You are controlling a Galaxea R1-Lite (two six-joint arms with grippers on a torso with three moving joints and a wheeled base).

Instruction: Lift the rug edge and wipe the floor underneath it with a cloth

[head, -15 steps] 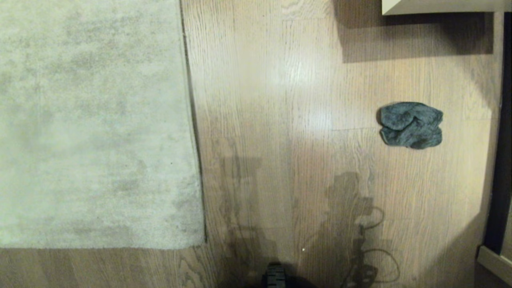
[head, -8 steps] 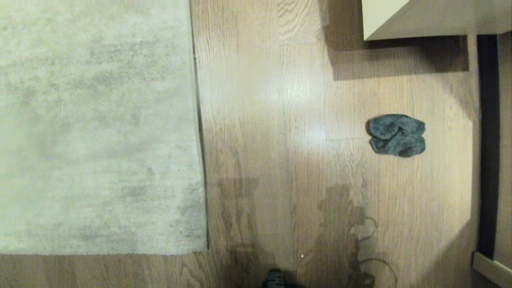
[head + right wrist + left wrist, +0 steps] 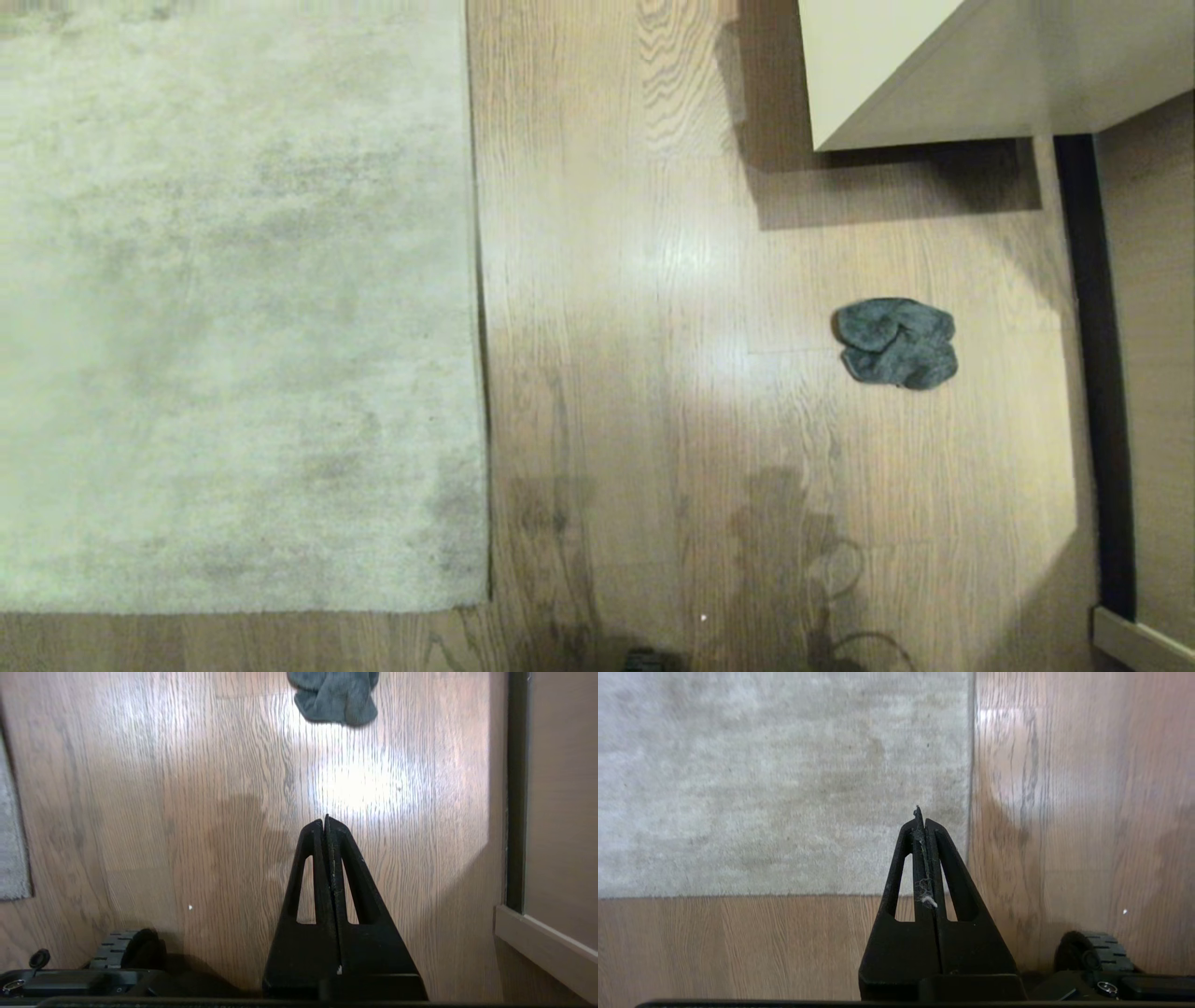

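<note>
Head view showed that the whole picture had slid over the last second: the rug, the cloth and the pale cabinet all looked a bit smaller and sat lower in the picture than before, so the camera had moved and the things had not. That meant the robot was only getting a wider look at the room, and I think no real work had begun yet. Nearest to the robot, the left gripper (image 3: pixel 924 826) was pressed fully shut with nothing in it except a bit of fluff stuck between its fingers, and it hung above the near corner of the rug (image 3: pixel 784 779). The right gripper (image 3: pixel 325 828) was shut too and held nothing, and it hung over the bare floor (image 3: pixel 210 812). A little farther out, the rug (image 3: pixel 233 308) lay flat on the robot's left, with its long edge touching the floor (image 3: pixel 635 373) all the way. Farther ahead on the right, the cloth (image 3: pixel 896 342) sat in a lump on the floor, well apart from the rug and still ahead of the right gripper. Farthest away stood the pale cabinet (image 3: pixel 896 65). Both grippers would need to open before they could pick anything up.
</note>
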